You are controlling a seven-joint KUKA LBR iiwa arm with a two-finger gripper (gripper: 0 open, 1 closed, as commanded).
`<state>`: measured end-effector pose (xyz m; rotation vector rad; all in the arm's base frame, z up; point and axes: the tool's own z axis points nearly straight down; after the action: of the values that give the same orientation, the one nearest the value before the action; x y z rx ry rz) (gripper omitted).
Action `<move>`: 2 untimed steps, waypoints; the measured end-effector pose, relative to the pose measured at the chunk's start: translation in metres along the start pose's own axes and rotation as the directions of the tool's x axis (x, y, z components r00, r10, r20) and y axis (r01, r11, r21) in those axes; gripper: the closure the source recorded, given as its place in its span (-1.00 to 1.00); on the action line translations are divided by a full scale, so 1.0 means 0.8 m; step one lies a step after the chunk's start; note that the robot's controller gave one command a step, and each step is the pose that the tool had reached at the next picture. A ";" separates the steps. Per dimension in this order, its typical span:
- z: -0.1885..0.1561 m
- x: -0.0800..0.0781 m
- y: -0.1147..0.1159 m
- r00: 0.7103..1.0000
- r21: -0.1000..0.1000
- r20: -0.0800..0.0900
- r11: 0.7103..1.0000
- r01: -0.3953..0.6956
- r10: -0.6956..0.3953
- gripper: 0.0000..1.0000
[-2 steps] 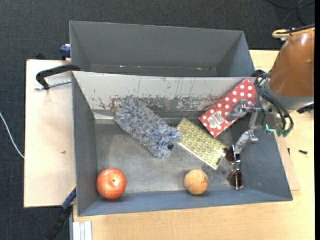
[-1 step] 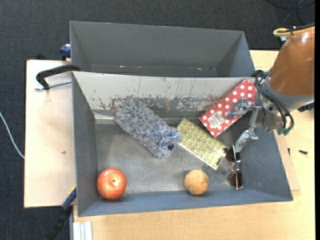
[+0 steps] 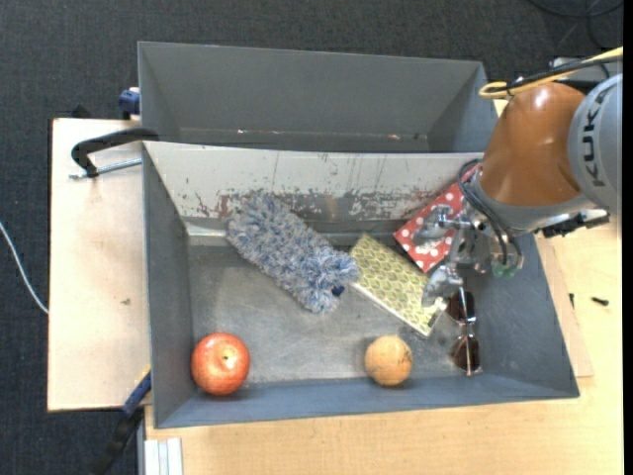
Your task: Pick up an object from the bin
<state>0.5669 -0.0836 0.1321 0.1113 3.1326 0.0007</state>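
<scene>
in the grey bin (image 3: 163,315) a yellow-green patterned pad (image 3: 391,280) lay right of centre, the gripper (image 3: 441,288) over its right corner; how open, i couldn't tell. it seemed light, floppy: best pinched at an edge.

One camera, high above bin (image 3: 297,92), looking down, slightly oblique; arm (image 3: 539,156) at right.

The green patterned pad (image 3: 388,277) is lying directly beneath the gripper (image 3: 443,283), and the red dotted packet (image 3: 427,228) is crowding it on the back-wall side. Sunglasses (image 3: 463,332) are taking up the floor just in front of it, beside the bin wall (image 3: 539,310) on the arm's side. Farther out from the gripper, the fluffy blue-grey duster (image 3: 287,250) is barring the way. Bare floor is lying open between the tan round fruit (image 3: 388,360) and the red apple (image 3: 220,362).
</scene>
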 end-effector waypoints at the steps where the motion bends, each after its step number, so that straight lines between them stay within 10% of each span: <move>1: 0.072 -0.010 0.044 0.985 0.001 -0.002 0.985 -0.171 0.171 -1.00; 2: 0.071 0.004 0.080 0.983 0.005 0.010 0.983 -0.186 0.186 -1.00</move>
<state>0.5688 -0.0195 0.0756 0.4016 3.0997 -0.0083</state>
